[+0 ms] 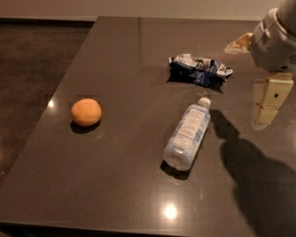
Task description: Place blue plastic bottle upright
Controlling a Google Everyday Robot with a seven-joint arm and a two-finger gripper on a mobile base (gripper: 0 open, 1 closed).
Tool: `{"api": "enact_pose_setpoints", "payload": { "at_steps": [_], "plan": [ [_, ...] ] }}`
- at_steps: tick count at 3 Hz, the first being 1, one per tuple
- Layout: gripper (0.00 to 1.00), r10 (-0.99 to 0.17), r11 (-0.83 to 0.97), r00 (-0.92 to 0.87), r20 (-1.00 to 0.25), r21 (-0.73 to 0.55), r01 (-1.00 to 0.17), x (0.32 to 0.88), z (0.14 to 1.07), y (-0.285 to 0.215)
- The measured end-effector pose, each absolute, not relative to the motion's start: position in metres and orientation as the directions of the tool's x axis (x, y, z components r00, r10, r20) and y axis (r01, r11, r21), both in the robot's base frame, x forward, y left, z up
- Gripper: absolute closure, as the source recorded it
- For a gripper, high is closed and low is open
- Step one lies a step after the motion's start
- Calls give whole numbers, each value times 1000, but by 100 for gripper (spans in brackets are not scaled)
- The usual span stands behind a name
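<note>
The blue plastic bottle [187, 135] lies on its side on the dark table [123, 48], right of centre. Its white cap points to the far right, toward the wrapper, and its base points to the near left. It is clear, with a pale blue-and-white label. My gripper [246, 85] hangs above the table's right side, to the right of the bottle's cap and apart from it. It is open and empty. One tan finger [269, 100] points down and the other finger [239, 43] reaches to the left.
A crumpled dark blue-and-white wrapper [198, 69] lies just beyond the bottle's cap. An orange [86, 112] sits on the left part of the table. The table's left edge drops to a dark floor [24, 73]. The arm's shadow falls on the near right.
</note>
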State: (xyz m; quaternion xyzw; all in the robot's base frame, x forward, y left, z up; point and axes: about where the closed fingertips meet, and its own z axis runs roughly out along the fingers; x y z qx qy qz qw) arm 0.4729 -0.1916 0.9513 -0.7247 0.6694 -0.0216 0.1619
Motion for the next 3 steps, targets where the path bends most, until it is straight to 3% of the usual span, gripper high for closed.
{"api": "enact_pose_setpoints", "payload": {
  "at_steps": [3],
  "plan": [
    [0, -801, -534, 572, -178, -218, -817, 468, 917, -131]
  ]
}}
